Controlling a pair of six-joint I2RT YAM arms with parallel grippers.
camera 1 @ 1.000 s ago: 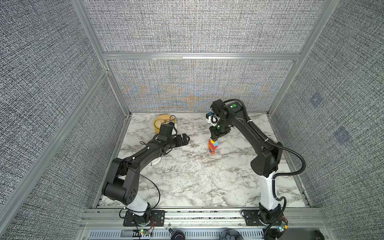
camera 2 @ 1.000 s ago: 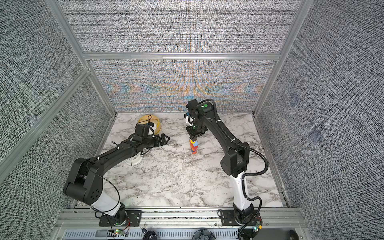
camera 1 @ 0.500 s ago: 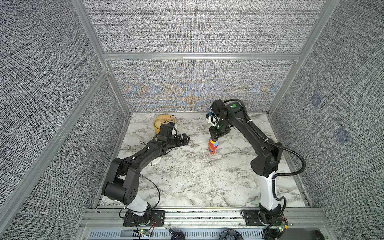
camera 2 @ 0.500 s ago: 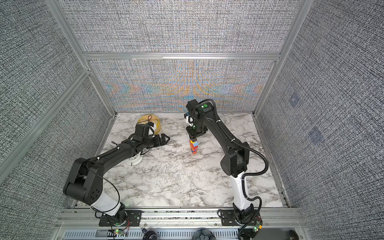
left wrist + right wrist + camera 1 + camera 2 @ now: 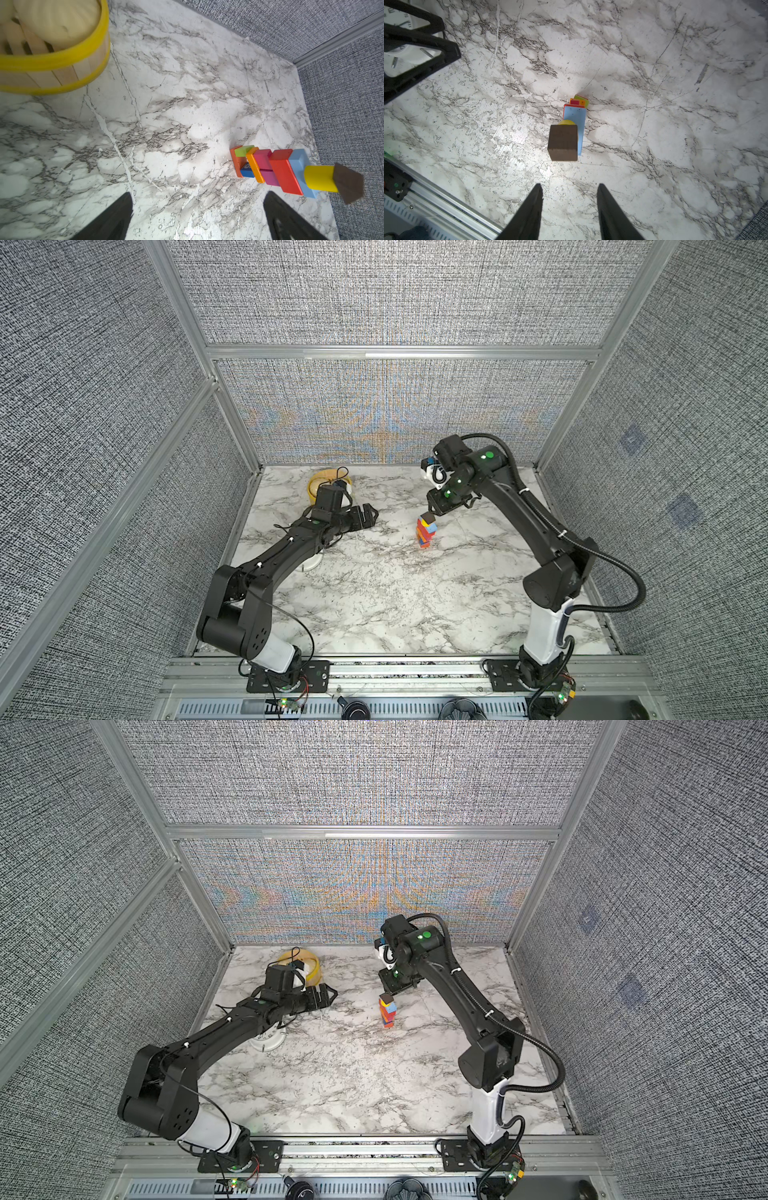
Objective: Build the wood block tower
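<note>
Two empty grippers: my right gripper (image 5: 569, 186) hangs with jaws apart above the brown cube (image 5: 563, 142) capping the tower (image 5: 426, 531), near the table's (image 5: 374, 593) middle. My left gripper (image 5: 198, 193), wide open, sits well apart, I judge to avoid knocking it.

- white clock (image 5: 398, 19): dark numerals and tick marks round the rim of its face in the right wrist view; they are cut by the picture's edge and cannot be read for certain;
- dark blue block (image 5: 247, 172) at the tower's (image 5: 286, 171) foot: a white mark on one face, too little showing to read
</note>
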